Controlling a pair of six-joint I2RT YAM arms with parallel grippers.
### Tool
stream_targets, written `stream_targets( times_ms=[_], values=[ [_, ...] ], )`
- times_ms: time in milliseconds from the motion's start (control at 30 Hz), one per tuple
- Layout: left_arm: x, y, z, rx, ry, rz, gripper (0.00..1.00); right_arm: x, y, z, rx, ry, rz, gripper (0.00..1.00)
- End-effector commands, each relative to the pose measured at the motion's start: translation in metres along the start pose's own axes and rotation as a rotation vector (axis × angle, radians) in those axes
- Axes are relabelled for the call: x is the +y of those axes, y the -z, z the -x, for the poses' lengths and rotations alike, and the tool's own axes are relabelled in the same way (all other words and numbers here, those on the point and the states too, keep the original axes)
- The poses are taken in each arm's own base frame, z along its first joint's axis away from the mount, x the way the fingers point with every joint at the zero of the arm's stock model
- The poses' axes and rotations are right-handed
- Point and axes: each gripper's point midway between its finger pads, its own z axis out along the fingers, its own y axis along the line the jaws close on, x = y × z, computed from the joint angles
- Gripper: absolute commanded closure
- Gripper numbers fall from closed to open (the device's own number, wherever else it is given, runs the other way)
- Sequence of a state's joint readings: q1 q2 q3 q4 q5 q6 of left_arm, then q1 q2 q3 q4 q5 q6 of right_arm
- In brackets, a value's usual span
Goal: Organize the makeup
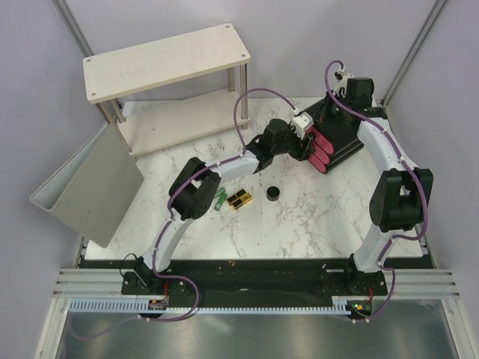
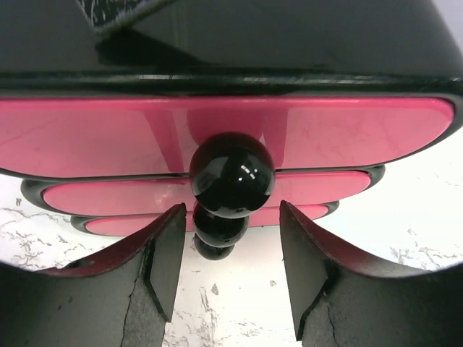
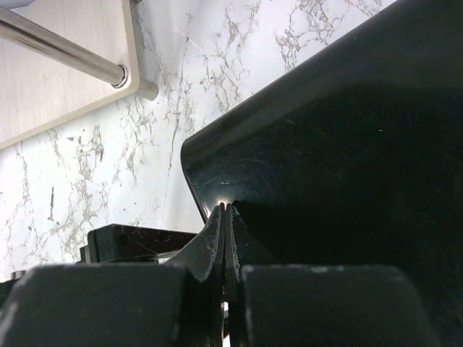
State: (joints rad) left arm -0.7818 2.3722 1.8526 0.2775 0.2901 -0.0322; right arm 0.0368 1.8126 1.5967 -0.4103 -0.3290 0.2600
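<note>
Marble table [image 1: 314,217], black jar [image 1: 272,193] near L end effector [image 1: 307,142], apparently untouched

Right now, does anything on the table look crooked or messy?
Yes. The grey bin leans tilted at the left edge of the table, and the black box sits skewed to it. A green tube, gold case and black jar lie loose on the marble.

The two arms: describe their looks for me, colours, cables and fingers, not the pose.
The left arm and the right arm match: curved white links between bulky black joint housings, on black bases. A purple cable loops loosely along each. The left fingers are matte black wedges with rough, chipped edges; the right fingers look the same. No markings are legible.
</note>
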Motion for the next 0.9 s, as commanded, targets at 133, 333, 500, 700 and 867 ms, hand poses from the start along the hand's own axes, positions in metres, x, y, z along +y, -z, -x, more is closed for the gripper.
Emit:
stream_targets(
  times_ms=[133,333,500,700,867],
  values=[
    [0.004,-0.011,0.012,-0.052,0.027,0.012,0.42,-0.032,0.000,-0.096,0.312,-0.086,-0.117,1.00],
    [0.005,-0.016,0.013,-0.056,0.030,0.004,0.52,-0.032,0.001,-0.097,0.314,-0.085,-0.117,1.00],
    [0.005,-0.017,0.008,-0.044,0.032,0.002,0.51,-0.032,0.001,-0.096,0.314,-0.085,-0.116,1.00],
    [0.003,-0.018,0.008,-0.042,0.029,-0.009,0.57,-0.031,0.000,-0.097,0.315,-0.088,-0.110,1.00],
    [0.003,-0.017,0.010,-0.042,0.029,-0.009,0.90,-0.031,0.001,-0.096,0.312,-0.087,-0.109,1.00]
  ],
)
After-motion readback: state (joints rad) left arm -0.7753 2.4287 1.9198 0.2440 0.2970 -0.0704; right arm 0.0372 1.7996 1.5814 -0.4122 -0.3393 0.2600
